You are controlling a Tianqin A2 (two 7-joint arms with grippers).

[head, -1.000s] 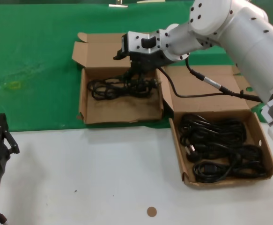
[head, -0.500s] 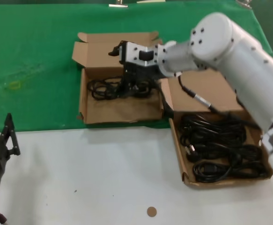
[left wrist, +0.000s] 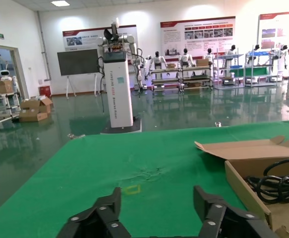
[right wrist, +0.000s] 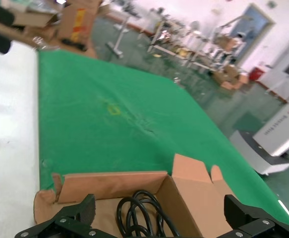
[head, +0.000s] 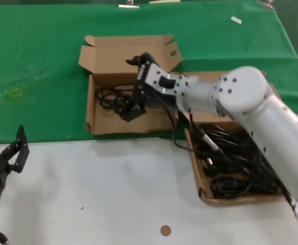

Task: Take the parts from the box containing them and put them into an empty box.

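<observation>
1. My left gripper (head: 17,149) is parked at the near left, fingers spread, nothing in them.
2. The receiving box (head: 133,120) holds one coiled power cord (head: 113,95).
3. My right gripper (head: 131,106) hangs over that tray, fingers wide apart, holding nothing; best to lift straight up so I don't snag the coil.
4. The source box (head: 195,164) at right has more cords (head: 235,158); grab one bundle mid-coil.
</observation>
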